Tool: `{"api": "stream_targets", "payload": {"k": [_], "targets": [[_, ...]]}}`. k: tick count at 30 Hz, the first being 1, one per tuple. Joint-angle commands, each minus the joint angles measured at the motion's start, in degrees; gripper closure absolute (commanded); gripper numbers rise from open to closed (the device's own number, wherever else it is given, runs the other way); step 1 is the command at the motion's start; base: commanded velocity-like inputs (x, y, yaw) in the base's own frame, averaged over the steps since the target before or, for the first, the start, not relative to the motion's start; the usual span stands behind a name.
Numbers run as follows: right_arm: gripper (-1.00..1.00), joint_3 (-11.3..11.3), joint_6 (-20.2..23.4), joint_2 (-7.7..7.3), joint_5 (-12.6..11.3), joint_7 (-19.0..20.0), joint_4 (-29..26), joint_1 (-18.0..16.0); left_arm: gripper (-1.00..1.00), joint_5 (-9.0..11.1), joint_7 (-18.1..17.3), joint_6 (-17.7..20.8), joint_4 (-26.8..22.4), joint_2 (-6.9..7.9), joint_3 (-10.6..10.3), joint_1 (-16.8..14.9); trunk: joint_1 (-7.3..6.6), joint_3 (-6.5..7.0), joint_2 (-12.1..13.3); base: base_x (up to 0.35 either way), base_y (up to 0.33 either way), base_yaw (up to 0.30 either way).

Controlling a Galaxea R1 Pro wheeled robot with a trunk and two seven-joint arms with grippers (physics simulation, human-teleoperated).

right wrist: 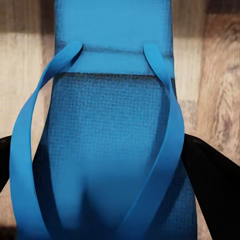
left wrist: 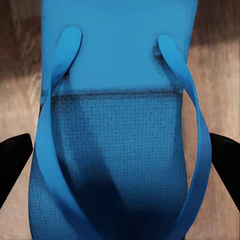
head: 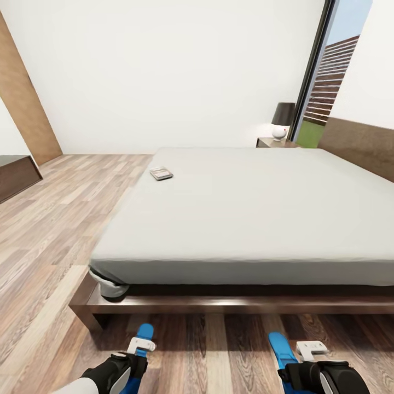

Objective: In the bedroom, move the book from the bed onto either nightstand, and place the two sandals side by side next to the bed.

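Observation:
The pale-grey bed (head: 257, 208) spreads in front of me on its dark wooden frame (head: 219, 303). The small book (head: 161, 173) lies flat near the mattress's far left edge. A nightstand (head: 272, 143) stands beyond the bed's far corner. Low in the head view, my left gripper (head: 137, 353) is shut on a blue sandal (head: 145, 331), and my right gripper (head: 306, 355) on the other blue sandal (head: 280, 346). Both sandals point toward the bed. Up close, each sandal (left wrist: 117, 125) (right wrist: 112, 135) sits between black fingers (left wrist: 14, 157) (right wrist: 212, 185) that press its sides, above the plank floor.
A lamp with a dark shade (head: 283, 119) sits on the nightstand. A tall dark-framed window (head: 328, 82) is at the back right, and the low headboard (head: 355, 143) runs along the right. A long dark low cabinet (head: 16, 175) stands far left. Open wood floor (head: 60, 230) lies left of the bed.

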Motion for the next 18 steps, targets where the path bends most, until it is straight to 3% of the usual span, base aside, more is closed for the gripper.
{"api": "stream_targets", "payload": {"k": [1, 11, 18], "targets": [[1.00, -0.05, 0.26, 0.00, 0.10, 0.25, -0.07, -0.02, 1.00, 0.24, 0.16, 0.24, -0.12, 0.01, -0.38, 0.00, -0.01, -0.05, -0.02, 0.002, 0.163, 0.000], [1.00, 0.00, 0.26, 0.00, -0.03, 0.26, -0.07, -0.02, 1.00, 0.19, 0.14, -0.95, -0.04, 0.10, -0.50, 0.00, -0.01, -0.05, -0.02, 0.000, 0.181, 0.000], [1.00, 0.03, 0.26, 0.00, -0.08, 0.27, -0.07, -0.02, 1.00, 0.19, 0.29, -1.08, -0.08, 0.03, -0.71, 0.00, -0.01, -0.05, -0.02, 0.000, 0.058, 0.000]]}}
